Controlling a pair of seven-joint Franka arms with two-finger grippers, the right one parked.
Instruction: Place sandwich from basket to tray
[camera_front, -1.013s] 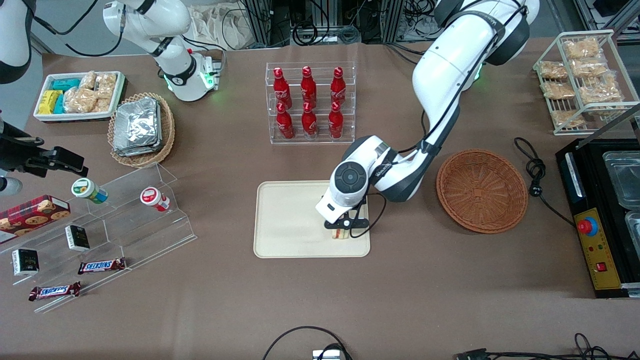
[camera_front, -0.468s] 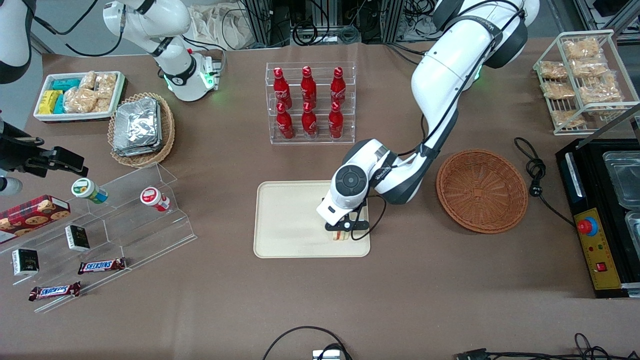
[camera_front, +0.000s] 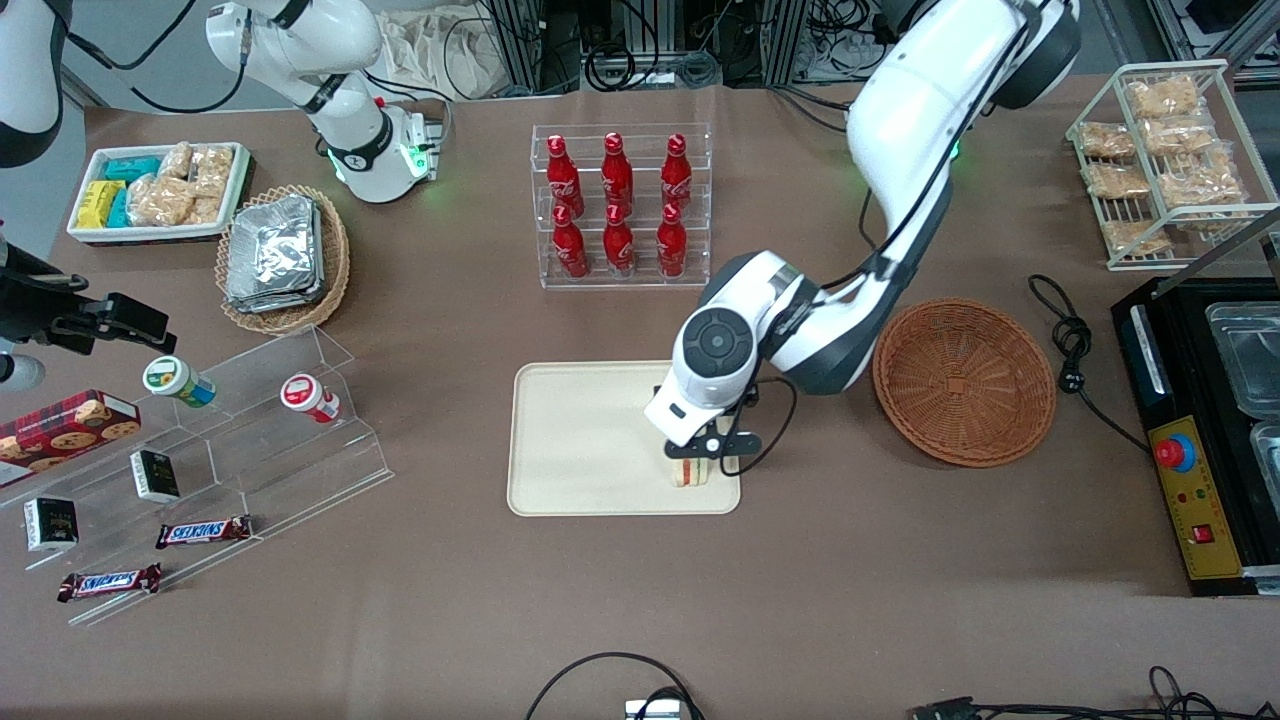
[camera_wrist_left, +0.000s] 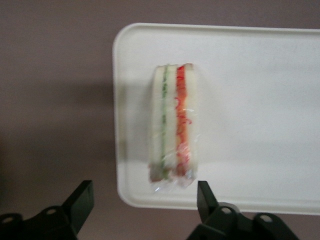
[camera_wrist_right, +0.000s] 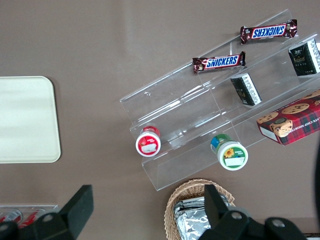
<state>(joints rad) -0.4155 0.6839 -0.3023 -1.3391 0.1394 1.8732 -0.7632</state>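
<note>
1. Nearest you, two bars labelled SNICKERS (camera_front: 203, 531) sit on the clear stepped stand (camera_front: 250, 450) at the parked arm's end of the table.
2. Next, the sandwich (camera_front: 689, 471) lies on the tray (camera_front: 580, 440) close to its corner nearest you, filling edge up, likely because it was set down there.
3. Your gripper (camera_wrist_left: 142, 210) hangs well above it, fingers spread wide and grasping nothing.
4. Beside the tray, toward the working arm's end of the table, you'll see the basket (camera_front: 964, 382) holds nothing.
5. Farthest, red bottles (camera_front: 618, 205) stand racked; their script is too small to read.
</note>
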